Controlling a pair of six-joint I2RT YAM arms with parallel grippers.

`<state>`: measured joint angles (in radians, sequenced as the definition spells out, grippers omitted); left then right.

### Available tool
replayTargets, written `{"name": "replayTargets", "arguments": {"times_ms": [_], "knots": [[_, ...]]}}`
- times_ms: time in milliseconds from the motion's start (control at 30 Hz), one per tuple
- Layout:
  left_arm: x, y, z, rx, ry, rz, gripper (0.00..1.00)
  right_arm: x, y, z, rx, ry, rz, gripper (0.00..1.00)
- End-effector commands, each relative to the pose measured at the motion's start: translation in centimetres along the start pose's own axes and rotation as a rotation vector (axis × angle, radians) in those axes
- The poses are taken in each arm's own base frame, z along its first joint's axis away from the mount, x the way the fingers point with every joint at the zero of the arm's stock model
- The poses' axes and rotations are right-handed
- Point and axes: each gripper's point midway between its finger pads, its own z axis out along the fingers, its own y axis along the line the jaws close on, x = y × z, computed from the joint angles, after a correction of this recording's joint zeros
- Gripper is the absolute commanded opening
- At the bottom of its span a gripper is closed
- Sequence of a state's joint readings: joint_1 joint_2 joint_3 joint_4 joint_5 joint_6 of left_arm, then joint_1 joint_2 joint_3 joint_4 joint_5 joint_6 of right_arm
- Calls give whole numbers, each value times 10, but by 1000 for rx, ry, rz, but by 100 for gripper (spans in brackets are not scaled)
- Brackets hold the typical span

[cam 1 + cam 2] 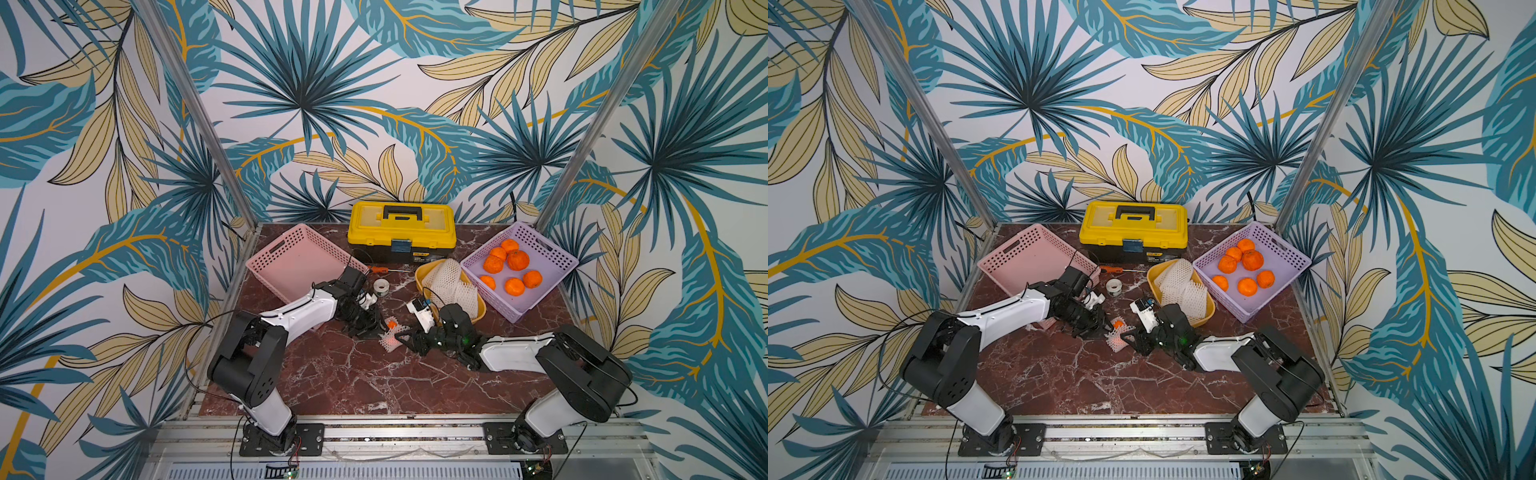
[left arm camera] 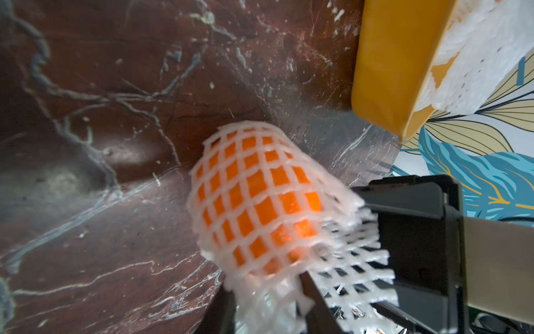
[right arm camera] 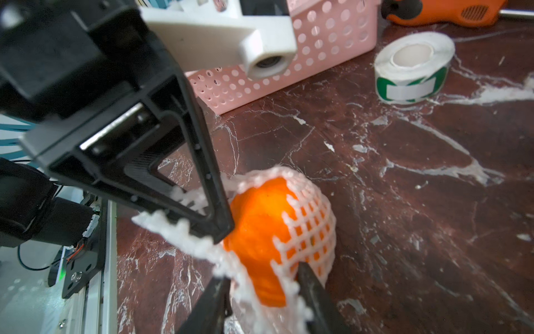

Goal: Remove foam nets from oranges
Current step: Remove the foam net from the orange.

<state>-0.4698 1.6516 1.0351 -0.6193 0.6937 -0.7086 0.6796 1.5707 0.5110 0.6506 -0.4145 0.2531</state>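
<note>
- Right wrist view: one orange (image 3: 260,231) lies on the marble table (image 3: 404,188), half wrapped in a white foam net (image 3: 309,219).
- Just behind the fruit, the right claw (image 3: 264,274) is closing on the net's loose end.
- On the other side, the left claw (image 2: 265,289) is released, jaws parted, with the net's frayed rim lying between them.
- Both top views show the fruit mid-table, between the two claws.

oranges (image 1: 515,286) bright orange, their basket (image 1: 550,249) lilac, foam net (image 2: 257,199) white diamond mesh, toolbox (image 1: 401,232) yellow, table (image 1: 374,382) red-brown marble with white veins
</note>
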Motion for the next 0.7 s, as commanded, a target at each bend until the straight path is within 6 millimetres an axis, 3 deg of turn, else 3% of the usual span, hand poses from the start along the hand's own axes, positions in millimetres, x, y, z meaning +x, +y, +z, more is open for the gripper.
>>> {"name": "replayTargets", "arguments": {"times_ms": [0,67,200,367,533,667], "knots": [[-7,-18,-9,34,-32,42,54,-15,19,-4,-32,-33,-87,29],[-8,-21,-12,35,-37,34,71,-17,20,-6,-12,-31,-109,22],[-6,-25,-18,50,-33,4,89,-21,22,-12,43,-42,-164,13],[-1,-36,-23,95,-14,-26,98,-25,23,-12,97,-39,-228,7],[0,-40,-27,102,-21,-20,98,-30,19,-9,131,-54,-233,2],[-5,-42,-37,105,-63,-1,99,-40,18,-19,157,-112,-219,0]]}}
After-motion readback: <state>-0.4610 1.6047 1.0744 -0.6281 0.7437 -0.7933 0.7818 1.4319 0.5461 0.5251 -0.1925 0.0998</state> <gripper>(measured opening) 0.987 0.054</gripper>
